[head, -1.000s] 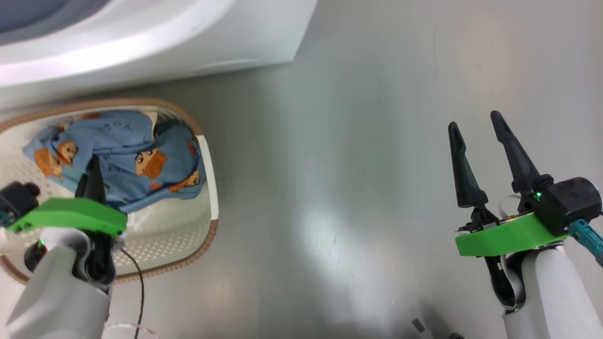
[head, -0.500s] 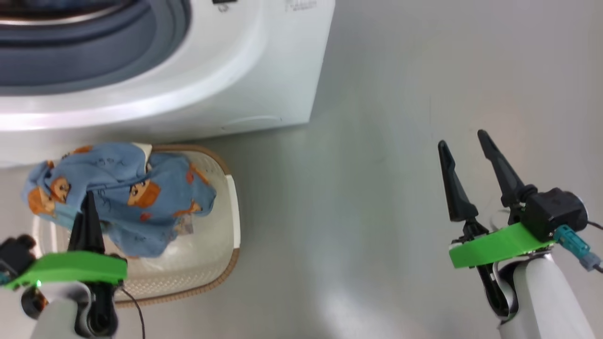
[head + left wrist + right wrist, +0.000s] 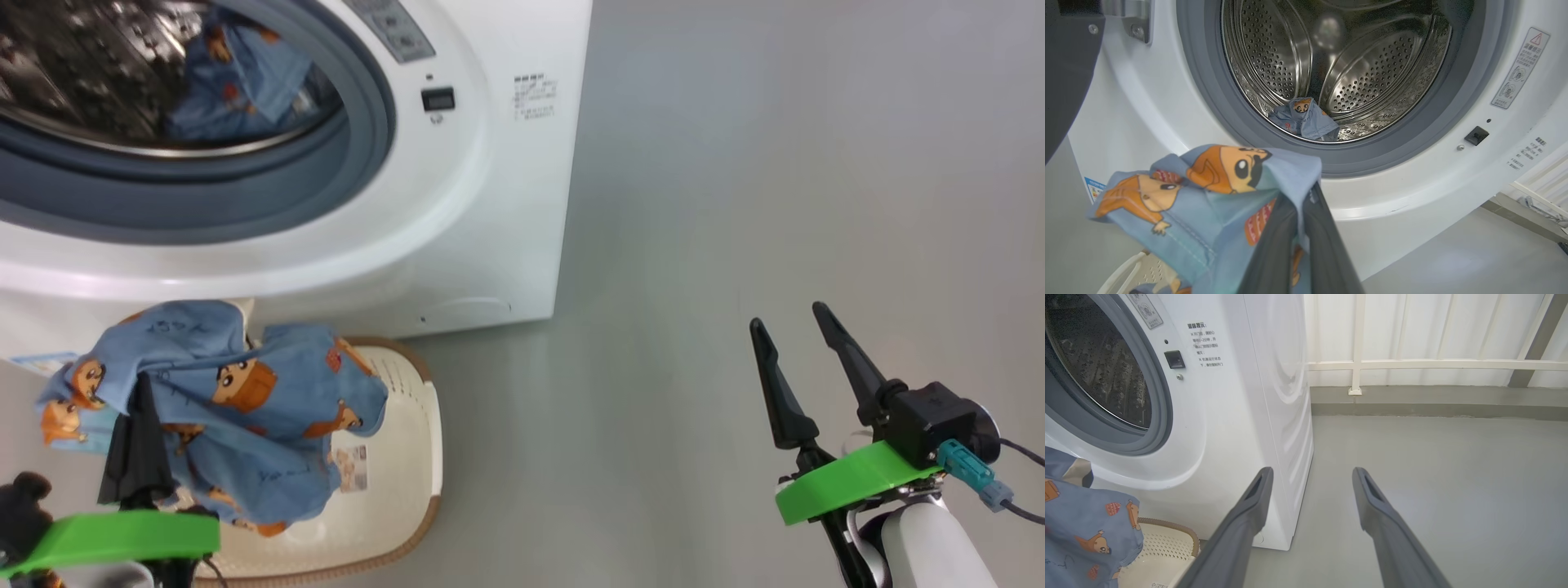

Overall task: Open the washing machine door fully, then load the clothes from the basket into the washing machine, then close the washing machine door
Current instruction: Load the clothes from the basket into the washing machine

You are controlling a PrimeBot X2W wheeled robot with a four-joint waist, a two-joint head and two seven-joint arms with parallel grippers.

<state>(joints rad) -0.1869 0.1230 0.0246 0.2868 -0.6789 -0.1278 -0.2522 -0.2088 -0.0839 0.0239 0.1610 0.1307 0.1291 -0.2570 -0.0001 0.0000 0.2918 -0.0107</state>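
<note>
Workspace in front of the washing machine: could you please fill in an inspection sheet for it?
Surface: grey floor, smooth, with soft reflections.
Job's things: washing machine with its door swung open; garment in the drum, blue with orange figures; lifted garment of the same print hangs over the basket.
Clutter: nothing seen.
Grippers: left gripper has its fingers shut on the lifted garment; right gripper is open and holds nothing, above the floor.
Cables: thin black cable and teal connector at the right wrist.
Surroundings: white railing against a pale wall beside the machine.
</note>
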